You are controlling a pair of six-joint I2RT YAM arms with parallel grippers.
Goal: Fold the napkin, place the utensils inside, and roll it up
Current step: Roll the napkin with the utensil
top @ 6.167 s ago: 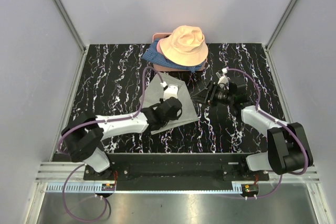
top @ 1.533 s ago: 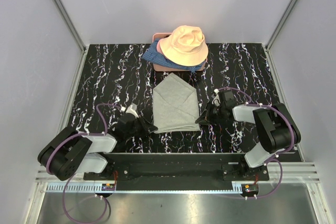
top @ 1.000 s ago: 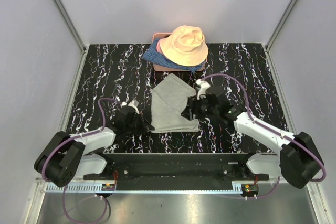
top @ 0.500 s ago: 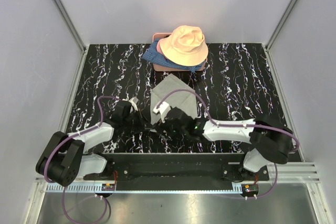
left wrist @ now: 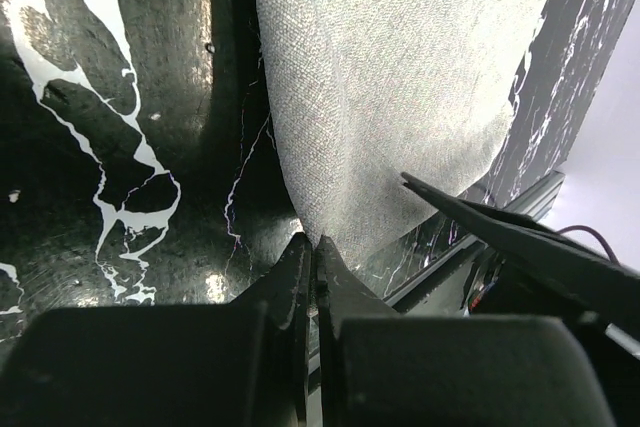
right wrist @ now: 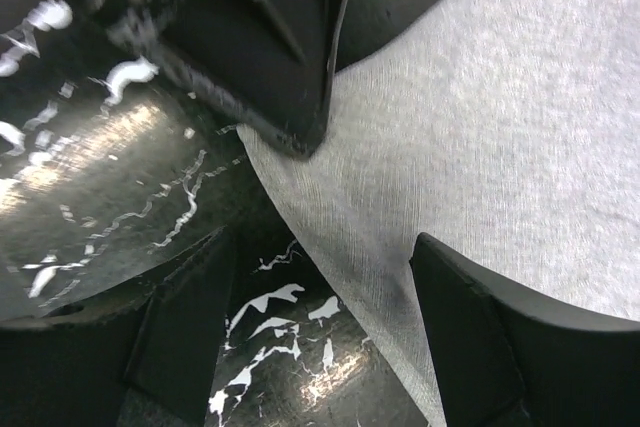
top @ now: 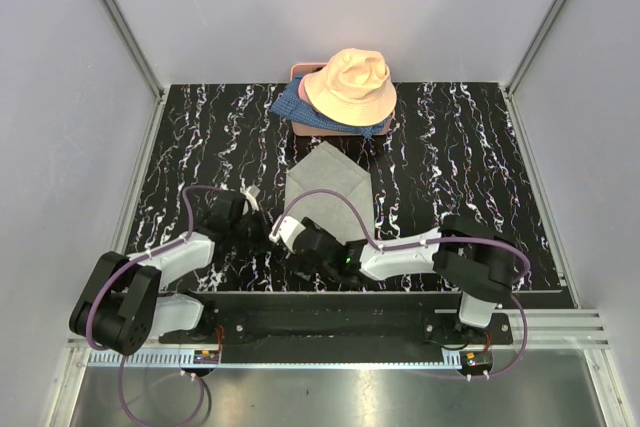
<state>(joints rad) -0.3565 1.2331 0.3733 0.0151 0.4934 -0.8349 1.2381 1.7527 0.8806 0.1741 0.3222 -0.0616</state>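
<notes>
Presently the near-left corner of the napkin [top: 330,182] is bracketed by the released right end effector [right wrist: 325,247], the clenched left end effector [left wrist: 312,247] set just beside it.

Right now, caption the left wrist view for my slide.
Left tool shut on a corner of the grey napkin, which lies on the black marbled table.

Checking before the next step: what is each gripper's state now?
Left gripper: closed on a corner of the plain light-grey cloth napkin.
Right gripper: open, holding nothing.
</notes>
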